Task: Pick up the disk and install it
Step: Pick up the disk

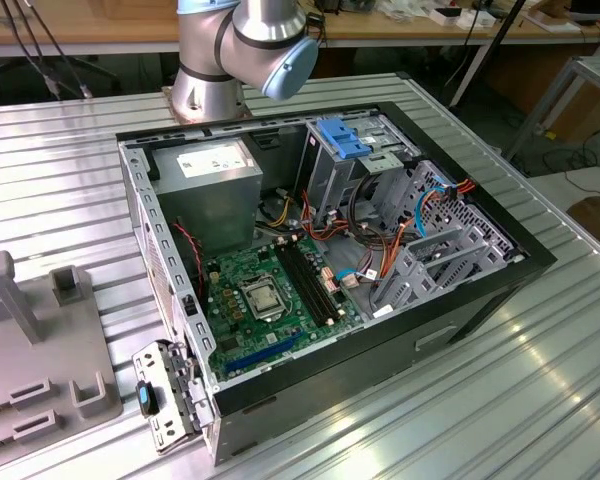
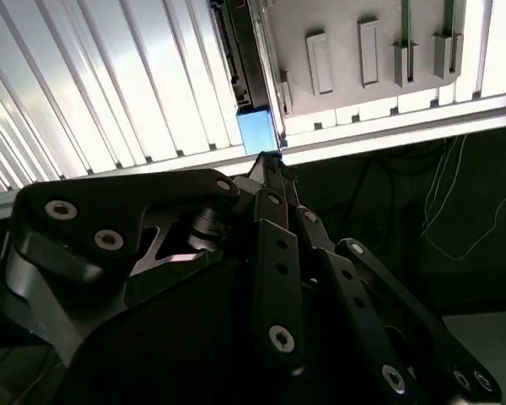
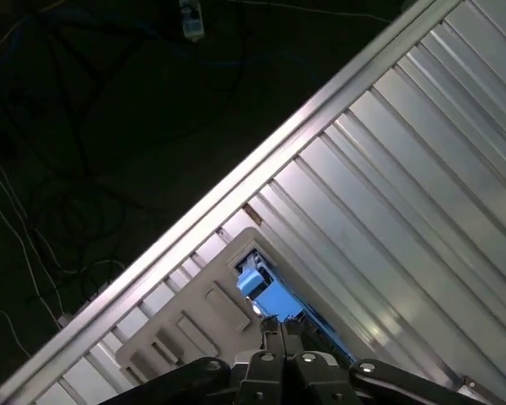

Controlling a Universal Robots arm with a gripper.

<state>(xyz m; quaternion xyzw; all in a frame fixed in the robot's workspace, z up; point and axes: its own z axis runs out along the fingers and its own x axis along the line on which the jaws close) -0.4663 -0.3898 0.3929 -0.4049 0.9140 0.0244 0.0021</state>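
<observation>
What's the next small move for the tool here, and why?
Probably a short, slow advance straight toward the disk. In the second wrist view the tool is in sight along with the disk's blue end, and the disk appears to stand on edge in the grey holder on the ribbed table. A grip isn't visible, so creep in rather than lift.

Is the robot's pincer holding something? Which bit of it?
Cannot tell. The pincer is in sight, and so is the blue end of the disk, which sits in a grey holder, but whether there's a grip isn't visible.
</observation>
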